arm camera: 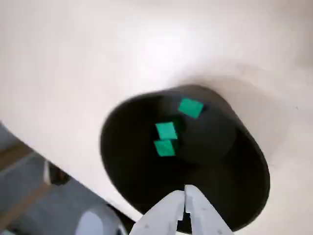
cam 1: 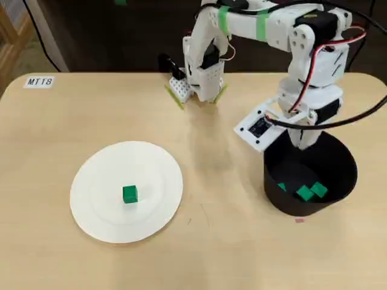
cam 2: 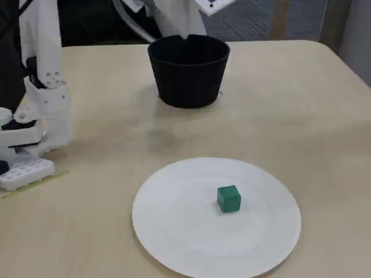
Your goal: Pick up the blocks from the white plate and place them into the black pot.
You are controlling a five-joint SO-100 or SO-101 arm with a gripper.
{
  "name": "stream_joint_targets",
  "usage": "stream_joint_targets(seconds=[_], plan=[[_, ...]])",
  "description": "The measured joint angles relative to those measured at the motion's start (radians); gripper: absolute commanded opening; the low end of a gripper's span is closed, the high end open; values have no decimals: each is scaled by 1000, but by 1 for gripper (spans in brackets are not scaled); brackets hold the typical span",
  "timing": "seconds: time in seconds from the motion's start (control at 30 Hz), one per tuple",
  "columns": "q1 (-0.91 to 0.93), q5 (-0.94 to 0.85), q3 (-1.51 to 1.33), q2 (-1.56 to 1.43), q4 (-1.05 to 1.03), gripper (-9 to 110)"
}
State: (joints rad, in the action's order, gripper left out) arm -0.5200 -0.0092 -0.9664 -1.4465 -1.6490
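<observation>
The black pot [cam 1: 346, 170] stands at the right in the overhead view and holds three green blocks [cam 1: 305, 193]. The wrist view looks down into the pot [arm camera: 127, 161] and shows the same three blocks [arm camera: 167, 130] on its floor. My gripper [arm camera: 186, 190] hangs over the pot's far rim with its jaws together and nothing between them; it also shows in the overhead view [cam 1: 304, 145] and the fixed view [cam 2: 186, 35]. One green block [cam 1: 129, 194] sits near the middle of the white plate [cam 1: 100, 178] at the left; the fixed view shows this block [cam 2: 229, 198] and the plate [cam 2: 174, 223].
The arm's white base [cam 1: 199, 78] is clamped at the table's far edge, seen at the left in the fixed view [cam 2: 35, 116]. A label "MT18" [cam 1: 40, 81] lies at the far left corner. Bare tabletop lies between plate and pot.
</observation>
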Motion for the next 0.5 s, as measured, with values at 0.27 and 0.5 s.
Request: stream_joint_targets(seconds=[0.27, 0.5], plan=[[469, -166, -253, -232, -3, -2], [753, -290, -923, -696, 353, -2]])
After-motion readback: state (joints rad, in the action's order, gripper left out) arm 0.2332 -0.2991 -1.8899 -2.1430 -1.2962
